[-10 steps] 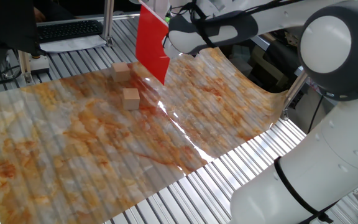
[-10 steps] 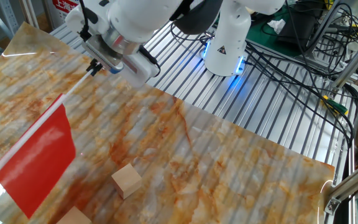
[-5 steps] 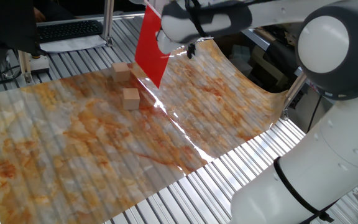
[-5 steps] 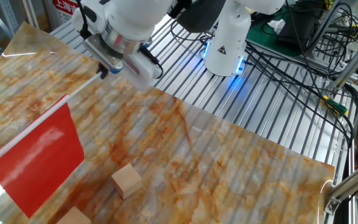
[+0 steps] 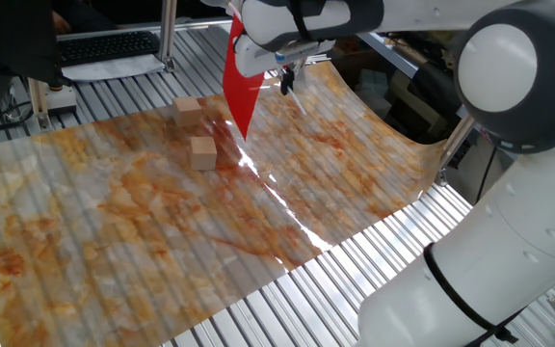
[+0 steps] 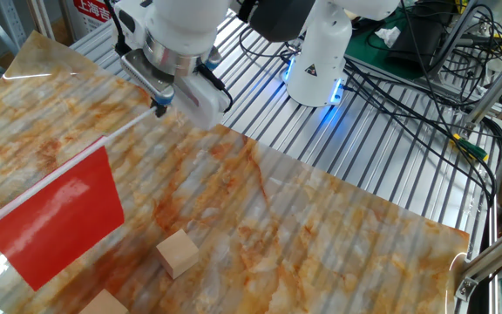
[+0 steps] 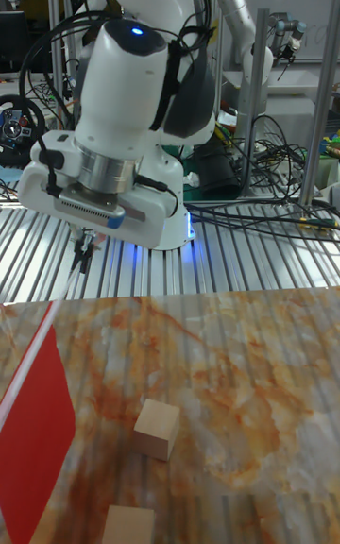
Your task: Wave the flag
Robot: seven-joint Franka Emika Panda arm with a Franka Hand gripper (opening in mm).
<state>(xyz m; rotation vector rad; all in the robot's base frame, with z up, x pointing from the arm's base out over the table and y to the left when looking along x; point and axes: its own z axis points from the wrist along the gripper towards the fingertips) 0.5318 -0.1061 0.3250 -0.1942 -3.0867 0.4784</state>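
One small bright-red rectangular cloth flag on a thin white stick (image 6: 59, 209) is carried clear of the tabletop (image 6: 321, 227), apparently so that the cloth can swing freely without brushing the marble-patterned sheet or the two small tan wooden blocks (image 6: 178, 253) lying beside it. The jaws of the white two-finger gripper (image 6: 159, 105) are narrowed onto the bare end of the stick, so the whole cloth hangs far from the wrist; a small turn of the wrist would likely sweep it widely. In the tall fixed view the stick runs down and away from the gripper (image 7: 85, 256) to the flag (image 7: 33, 431) at the lower left edge. The arm reaches out over the far side of the sheet, its wrist pointing downward, with the flag (image 5: 242, 82) suspended off to one side of the blocks (image 5: 201, 151).
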